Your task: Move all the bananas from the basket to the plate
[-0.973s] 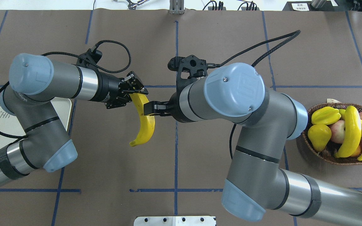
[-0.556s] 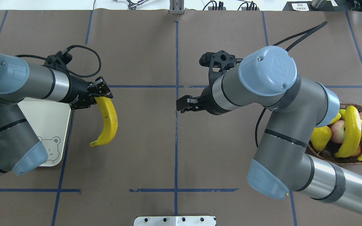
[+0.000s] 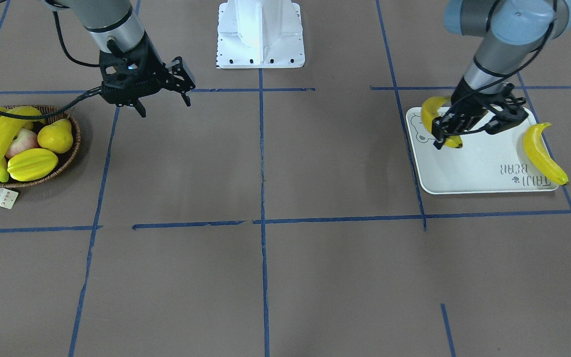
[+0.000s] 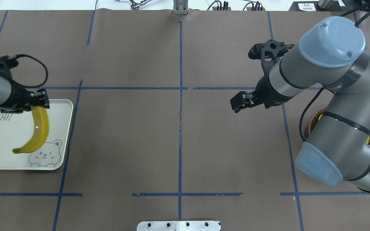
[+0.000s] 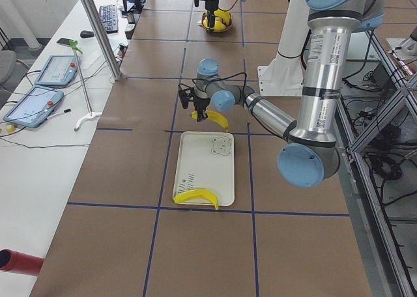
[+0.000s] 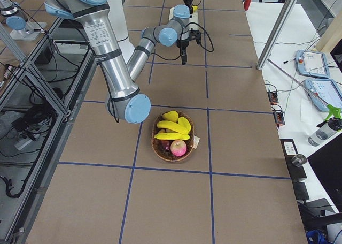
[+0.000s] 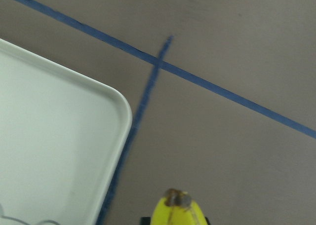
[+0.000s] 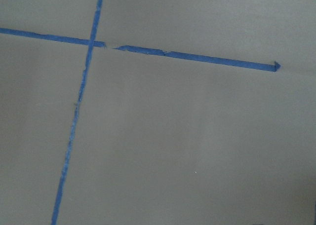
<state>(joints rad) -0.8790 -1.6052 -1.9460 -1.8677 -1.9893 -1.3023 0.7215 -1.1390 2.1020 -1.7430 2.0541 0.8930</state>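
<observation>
My left gripper [image 4: 41,100] is shut on one end of a banana [image 4: 39,128] and holds it above the plate [image 4: 61,128], near the bear-face end. In the front-facing view this gripper [image 3: 451,134] and banana [image 3: 431,110] are at the plate's [image 3: 474,166] corner. A second banana [image 3: 541,153] lies on the plate's far side edge. My right gripper [image 4: 236,105] is open and empty over bare table, also in the front-facing view [image 3: 165,106], beside the basket [image 3: 70,148]. Two bananas [image 3: 3,133] lie in the basket.
The basket also holds a starfruit [image 3: 32,164], a pear [image 3: 55,139] and apples [image 3: 23,141]. Its paper tag [image 3: 2,197] lies on the table. In the overhead view my right arm hides most of the basket [image 4: 315,117]. The robot's base [image 3: 260,34] stands mid-table.
My right gripper drew back right toward the basket. My left arm carried the banana left from the table's middle to over the plate.
</observation>
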